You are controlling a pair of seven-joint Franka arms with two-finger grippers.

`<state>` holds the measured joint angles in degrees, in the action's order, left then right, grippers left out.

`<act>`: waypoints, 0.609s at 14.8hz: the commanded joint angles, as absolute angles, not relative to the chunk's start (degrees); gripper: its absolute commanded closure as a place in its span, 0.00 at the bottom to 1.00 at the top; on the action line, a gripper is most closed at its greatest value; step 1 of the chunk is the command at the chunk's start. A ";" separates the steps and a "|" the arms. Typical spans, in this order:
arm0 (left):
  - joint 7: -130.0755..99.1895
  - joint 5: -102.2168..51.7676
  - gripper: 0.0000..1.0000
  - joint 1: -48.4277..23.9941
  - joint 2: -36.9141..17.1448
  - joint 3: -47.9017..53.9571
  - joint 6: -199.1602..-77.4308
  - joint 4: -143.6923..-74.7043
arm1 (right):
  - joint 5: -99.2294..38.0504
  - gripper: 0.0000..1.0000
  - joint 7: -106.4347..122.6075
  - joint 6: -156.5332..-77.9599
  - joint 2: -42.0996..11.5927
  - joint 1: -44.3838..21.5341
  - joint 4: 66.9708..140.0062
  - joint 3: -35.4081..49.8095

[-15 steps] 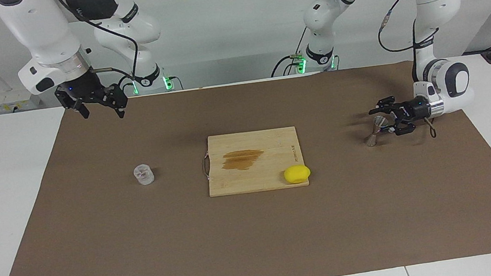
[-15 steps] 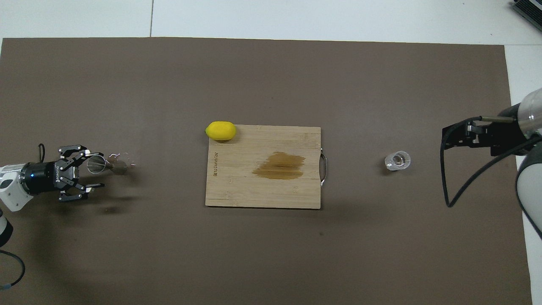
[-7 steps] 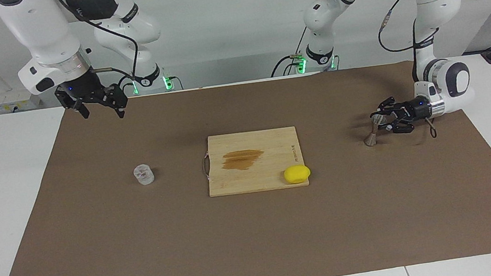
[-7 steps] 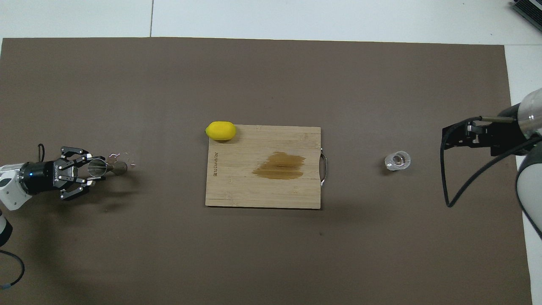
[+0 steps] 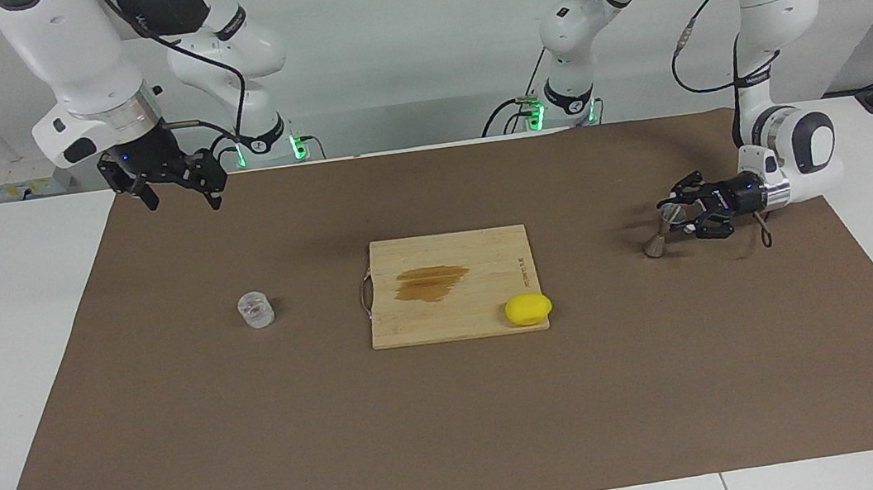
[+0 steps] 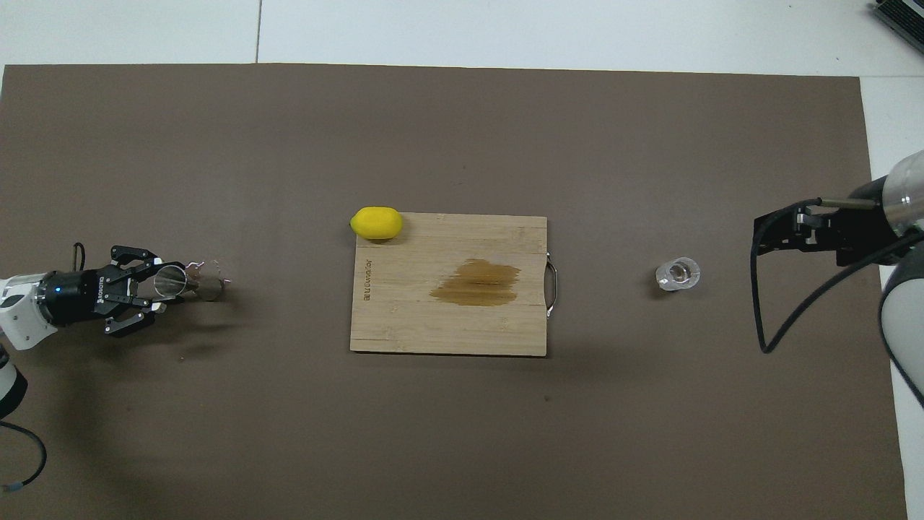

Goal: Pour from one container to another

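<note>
Left fingers (image 5: 673,209) clamped on tilted metal jigger (image 5: 658,234), low over brown mat (image 5: 459,425) at left arm's end. Right fingers (image 5: 176,195) apart, waiting above counter. Cutting board (image 5: 453,309) mid-mat. Glass cup (image 5: 255,310) toward right arm's end.

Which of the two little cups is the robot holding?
The metal jigger, tilted in the left gripper toward the left arm's end. The clear glass cup stands alone, untouched.
</note>
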<state>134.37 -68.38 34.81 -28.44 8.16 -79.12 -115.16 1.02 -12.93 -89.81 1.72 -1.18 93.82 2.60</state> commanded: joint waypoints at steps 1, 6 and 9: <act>133.15 -71.10 0.71 30.34 -28.30 7.56 -78.49 -114.96 | 0.00 0.00 -13.18 -89.03 1.93 -1.23 93.52 2.29; 131.85 -75.84 0.72 23.83 -28.13 7.56 -79.80 -115.75 | 0.00 0.00 -13.18 -89.03 1.85 -1.23 93.52 2.37; 130.61 -77.60 0.72 20.66 -28.04 7.56 -80.07 -115.84 | 0.00 0.00 -13.18 -89.03 1.85 -1.23 93.52 2.29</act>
<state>131.93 -75.56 22.82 -28.45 8.26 -79.41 -115.33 1.02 -12.93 -89.81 1.72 -1.18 93.82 2.60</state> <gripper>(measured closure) 0.498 0.000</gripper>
